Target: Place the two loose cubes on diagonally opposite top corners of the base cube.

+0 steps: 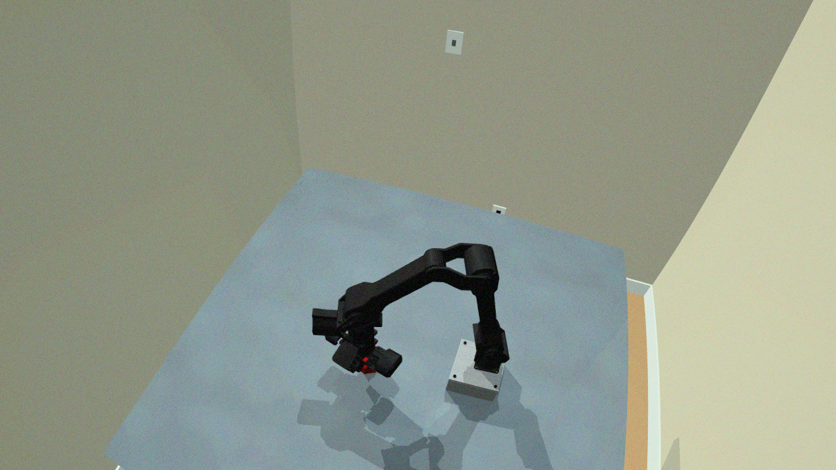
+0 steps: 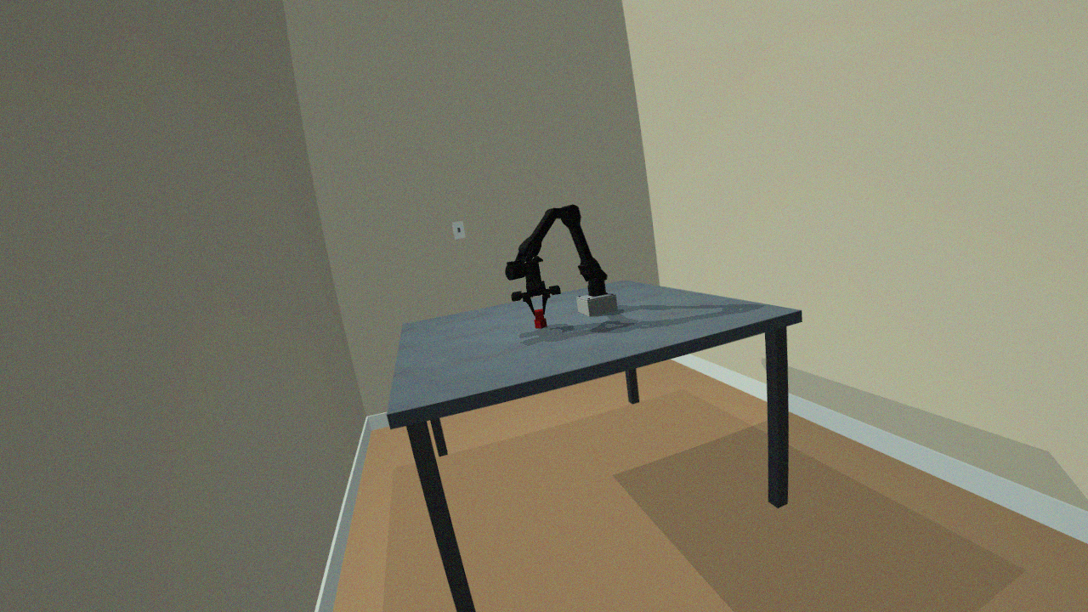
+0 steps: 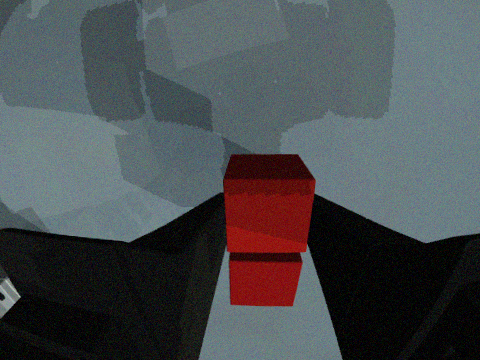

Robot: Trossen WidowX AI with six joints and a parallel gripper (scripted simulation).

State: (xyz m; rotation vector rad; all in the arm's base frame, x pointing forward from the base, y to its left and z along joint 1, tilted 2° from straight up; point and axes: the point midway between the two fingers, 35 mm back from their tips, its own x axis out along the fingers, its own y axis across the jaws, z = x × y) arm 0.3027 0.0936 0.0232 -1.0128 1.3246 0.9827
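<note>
The red base cube (image 1: 368,369) (image 2: 540,323) stands on the table. My gripper (image 1: 366,360) (image 2: 539,311) (image 3: 266,202) points down at it, shut on a red loose cube (image 3: 267,215). The held cube is right over or very near the base cube's top; contact is not clear. Another red cube face (image 3: 265,283) shows just below the held cube in the wrist view, past a thin dark strip; I cannot tell whether it is the base or the other loose cube. In the top and exterior views, the fingers and overlapping red faces hide how the loose cubes sit.
The blue-grey table (image 1: 262,280) (image 2: 471,357) carries the arm's pale mounting block (image 1: 467,371) (image 2: 597,306), right of the cubes in the top and exterior views. A corner of the block (image 3: 7,298) shows at the wrist view's left edge. Arm shadows cross the table.
</note>
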